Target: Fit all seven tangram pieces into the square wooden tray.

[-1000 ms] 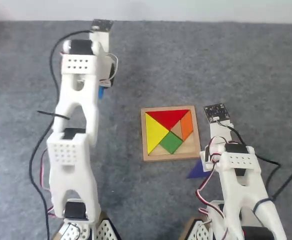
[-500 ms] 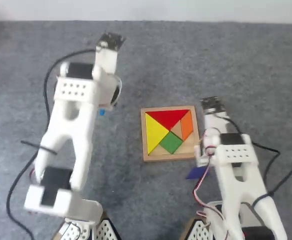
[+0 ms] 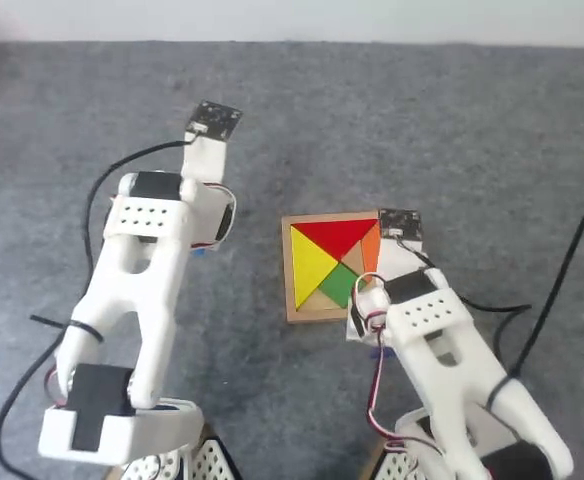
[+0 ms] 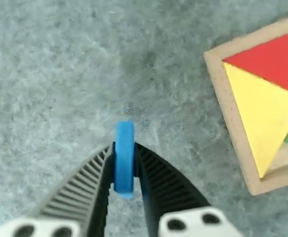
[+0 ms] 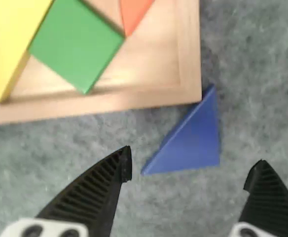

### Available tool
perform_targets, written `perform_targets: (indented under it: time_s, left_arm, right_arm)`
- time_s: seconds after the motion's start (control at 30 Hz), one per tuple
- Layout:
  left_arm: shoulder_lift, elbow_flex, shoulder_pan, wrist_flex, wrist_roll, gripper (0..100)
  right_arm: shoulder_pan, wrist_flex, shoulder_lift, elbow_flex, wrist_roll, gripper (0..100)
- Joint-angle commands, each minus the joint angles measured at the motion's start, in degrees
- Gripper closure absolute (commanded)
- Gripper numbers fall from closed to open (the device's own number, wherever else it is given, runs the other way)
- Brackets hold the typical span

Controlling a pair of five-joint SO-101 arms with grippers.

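Grey bench (image 3: pixel 472 120), square wooden tray (image 3: pixel 288 270) near its middle holding red triangle (image 3: pixel 337 235), yellow triangle (image 3: pixel 310 265), green square (image 3: pixel 340 285) and orange piece (image 3: pixel 372 250), right tool (image 5: pixel 193 164) spread wide either side of a dark blue triangle (image 5: pixel 193 140) (flat on the bench, just beside the tray's rim), left tool (image 4: pixel 124 148) clamped on a thin light blue piece (image 4: pixel 124 160).

Place: robotics lab bench — a test setup.
Surface: grey felt mat (image 3: pixel 492 130).
Rig: left arm (image 3: pixel 137 290), right arm (image 3: pixel 452 350), exposed cables (image 3: pixel 556 283).

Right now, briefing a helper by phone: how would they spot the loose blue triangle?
Start at the square wooden tray. Just outside its corner, on the grey mat, lies the dark blue triangle, by the right hand. Its red, yellow, green and orange neighbours sit inside the tray.
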Motion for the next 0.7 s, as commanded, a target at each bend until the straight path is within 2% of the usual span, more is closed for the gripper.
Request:
perform_targets:
  time_s: [0.0,0.2,0.27,0.4,0.67]
  left_arm:
    - [-3.3,-0.2,0.1,-0.9,-0.4,99]
    - [-3.3,-0.2,0.1,-2.4,-0.4,99]
    - [-3.3,-0.1,0.1,-2.4,-0.4,99]
    - [-3.2,-0.1,0.1,-2.4,-0.4,99]
    - [-3.2,-0.1,0.1,-2.4,-0.4,99]
  right_arm:
    - [3.3,-3.4,6.3,-0.8,-1.1,63.8]
    - [4.4,1.8,19.6,-8.1,-1.2,64.1]
    - [4.8,3.6,22.4,-10.5,-1.0,68.2]
    - [11.1,0.3,22.5,-11.2,3.5,80.4]
    - [21.0,-3.3,16.4,-5.6,11.5,78.3]
